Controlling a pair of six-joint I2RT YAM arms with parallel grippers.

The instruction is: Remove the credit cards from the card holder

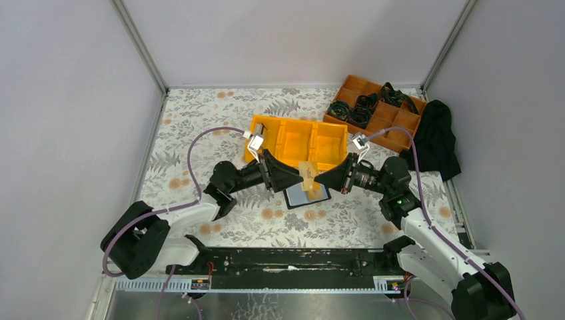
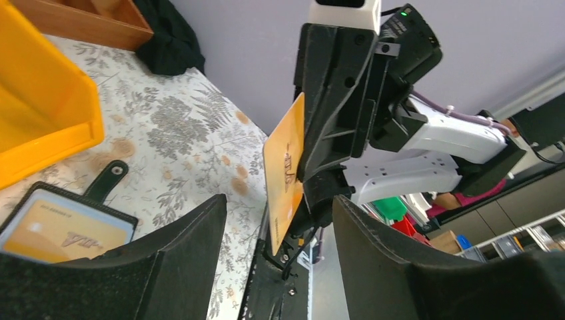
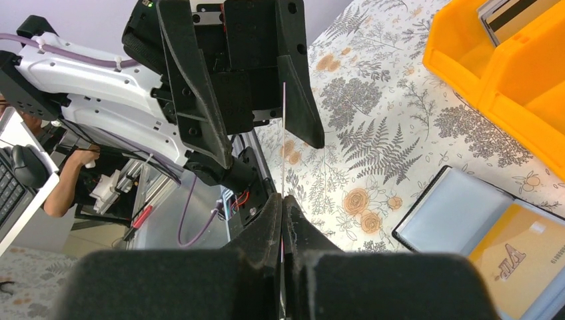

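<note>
Shut tight, the jaws of the right gripper (image 3: pixel 282 203) pinch a tan card (image 2: pixel 285 173) by one end. The card stands on its thin edge, up in the air. The jaws of the left gripper (image 2: pixel 280 200) are apart, one on each side of that card. I cannot tell if they touch it.

Right below lies the card holder (image 1: pixel 308 195), flat and open on the flowery table (image 1: pixel 200 133). One more tan card (image 3: pixel 526 260) sits inside its clear sleeve.

Just behind is the yellow bin (image 1: pixel 296 121). A grey card (image 3: pixel 510 15) lies in one part of it. A black cloth (image 1: pixel 436 137) sits far off to the right.
</note>
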